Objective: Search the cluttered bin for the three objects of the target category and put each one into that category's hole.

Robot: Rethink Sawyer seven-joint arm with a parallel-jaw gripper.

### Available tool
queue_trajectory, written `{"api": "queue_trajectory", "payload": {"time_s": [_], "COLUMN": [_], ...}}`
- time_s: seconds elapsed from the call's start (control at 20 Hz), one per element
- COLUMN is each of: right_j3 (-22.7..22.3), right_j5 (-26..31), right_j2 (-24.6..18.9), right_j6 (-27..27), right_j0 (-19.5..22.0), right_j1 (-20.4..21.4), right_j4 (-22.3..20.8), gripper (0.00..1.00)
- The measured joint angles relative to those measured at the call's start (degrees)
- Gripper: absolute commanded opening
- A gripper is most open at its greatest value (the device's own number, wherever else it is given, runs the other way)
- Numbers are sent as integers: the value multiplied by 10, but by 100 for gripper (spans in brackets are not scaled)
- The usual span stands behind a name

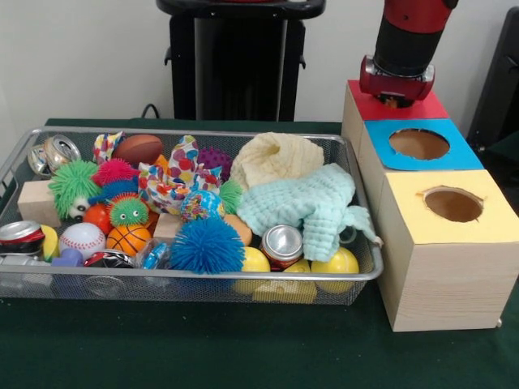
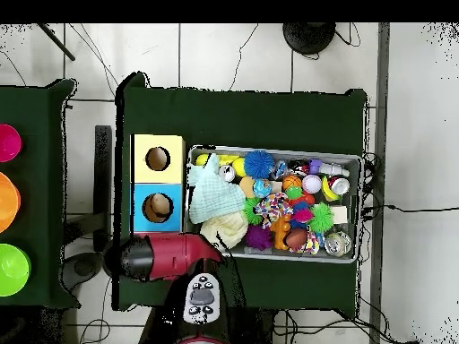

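The wire mesh bin [image 1: 366, 274] sits on the green table, full of clutter: a mint cloth [image 1: 312, 203], a cream cloth [image 1: 280, 156], spiky balls such as a blue one [image 1: 207, 245], sports balls, yellow balls [image 1: 339, 262], cans [image 1: 281, 243] and wooden blocks [image 1: 36, 201]. The bin also shows in the overhead view [image 2: 355, 161]. My gripper [image 1: 397, 96] is low over the red-topped box [image 1: 426, 108], right of the bin; its end is hidden against the box top. In the overhead view the arm [image 2: 166, 256] covers that box.
Three wooden boxes stand in a row beside the bin: the red-topped one, a blue-topped one [image 1: 464, 156] with a round hole and a yellow-topped one [image 1: 491, 225] with a round hole. Coloured bowls [image 2: 11, 269] sit on another table at the overhead view's left.
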State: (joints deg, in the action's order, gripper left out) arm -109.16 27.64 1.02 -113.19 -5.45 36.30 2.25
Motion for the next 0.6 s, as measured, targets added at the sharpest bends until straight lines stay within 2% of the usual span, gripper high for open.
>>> {"api": "queue_trajectory", "payload": {"time_s": [0.6], "right_j3": [-2], "right_j5": [57], "right_j2": [0], "right_j6": [0], "right_j0": [4], "right_j1": [41], "right_j4": [-5], "gripper": [0]}}
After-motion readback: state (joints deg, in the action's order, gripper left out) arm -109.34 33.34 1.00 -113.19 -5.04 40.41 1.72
